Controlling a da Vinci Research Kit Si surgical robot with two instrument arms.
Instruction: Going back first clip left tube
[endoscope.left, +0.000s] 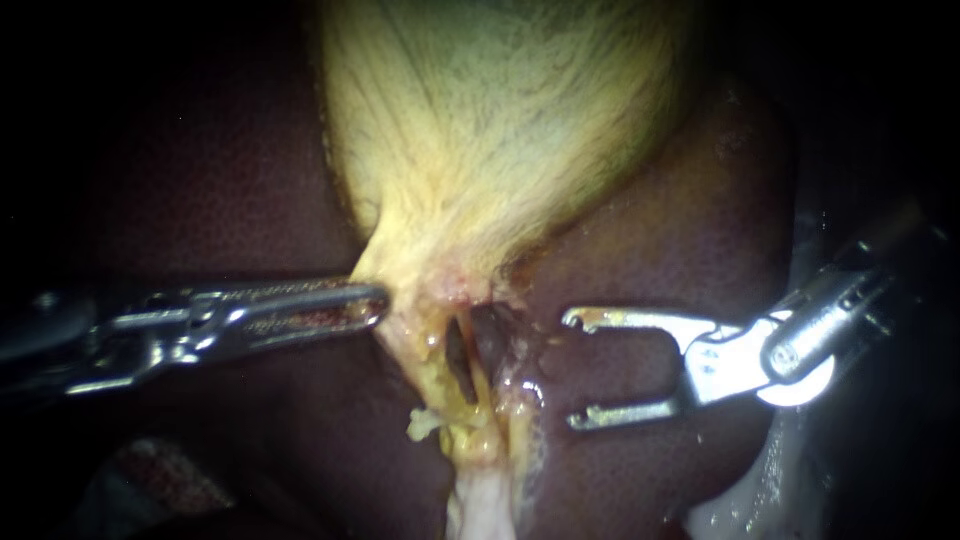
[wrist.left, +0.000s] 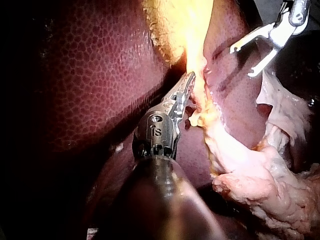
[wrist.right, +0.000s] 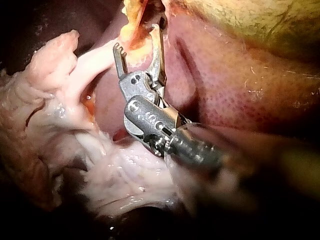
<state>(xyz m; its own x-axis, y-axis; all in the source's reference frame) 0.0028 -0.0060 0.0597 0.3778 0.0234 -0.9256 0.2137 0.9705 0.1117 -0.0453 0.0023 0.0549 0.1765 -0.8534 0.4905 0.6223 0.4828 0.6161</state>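
Right instrument (endoscope.left: 573, 369) gapes empty; left instrument (endoscope.left: 378, 301) seemingly grips gallbladder (endoscope.left: 500, 130)

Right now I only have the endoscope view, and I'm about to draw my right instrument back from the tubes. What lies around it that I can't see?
Observer: In the right wrist view, a pale tissue mass lies beside and under the right instrument, close to its wrist joint. I cannot tell whether they touch.
Operator: Is that the same pale tissue that runs off the lower edge of my view?
Observer: It looks so. In the left wrist view, the strand leading away from the gallbladder widens into that big lumpy mass. The mass lies beside the left instrument, on the side nearer your right instrument.
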